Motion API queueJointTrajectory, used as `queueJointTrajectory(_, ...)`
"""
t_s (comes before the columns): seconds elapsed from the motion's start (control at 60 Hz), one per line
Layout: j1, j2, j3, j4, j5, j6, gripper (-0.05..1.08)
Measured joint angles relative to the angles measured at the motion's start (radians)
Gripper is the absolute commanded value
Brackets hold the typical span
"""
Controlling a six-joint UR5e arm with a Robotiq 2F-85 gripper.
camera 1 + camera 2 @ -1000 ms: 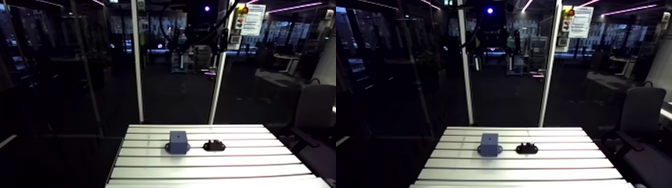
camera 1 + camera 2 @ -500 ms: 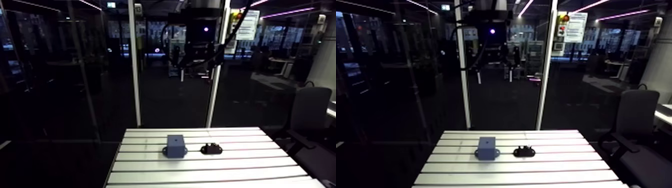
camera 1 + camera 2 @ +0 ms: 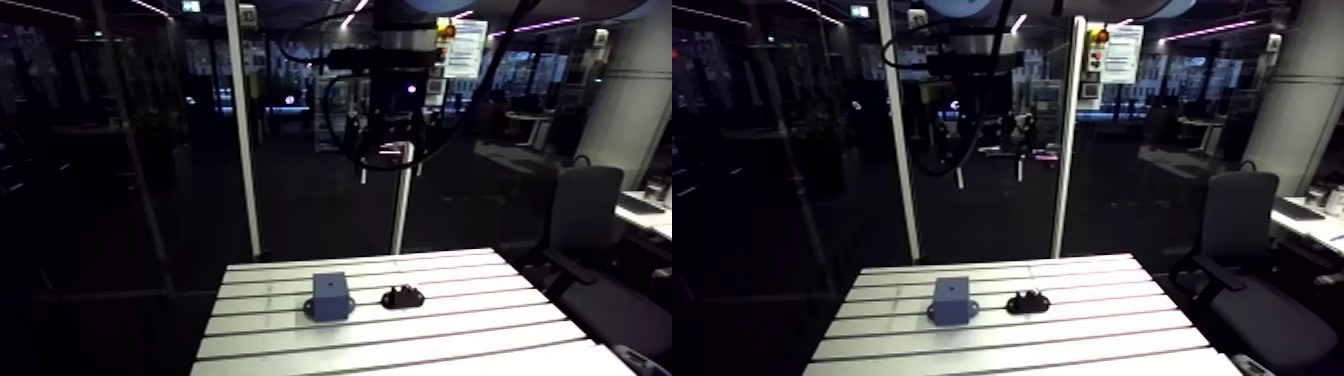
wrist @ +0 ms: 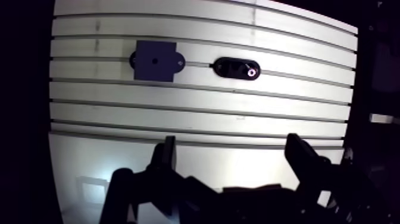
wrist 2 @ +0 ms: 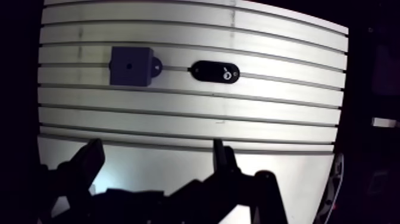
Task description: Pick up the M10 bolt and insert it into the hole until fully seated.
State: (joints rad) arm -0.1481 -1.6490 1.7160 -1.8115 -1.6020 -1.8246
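The gripper (image 4: 233, 159) hung high over the table (image 4: 196, 122), fingers (image 4: 165, 156) spread wide and holding nothing. The bolt (image 4: 252, 72) lay well ahead of it, showing as a small bright ring in the black holder (image 4: 229, 67), at the end away from the block (image 4: 168, 67). It was probably standing upright, seen end-on. The holder's long axis ran along the slots, in line with the block and its hole (image 4: 155, 60), so the reach had to go forward and down. Against the earlier arm view, the camera had swung and the wrist sat lower in the view, while block and holder kept their places on the table.
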Motion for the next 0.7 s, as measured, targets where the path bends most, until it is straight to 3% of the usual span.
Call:
queueJointTrajectory(0.25, -0.057, 0.007, 0.043, -0.056, 0.002, -0.021, 0.01)
queueJointTrajectory(0.7, -0.086, 0.035, 0.141, -0.194, 0.011, -0.024, 0.01)
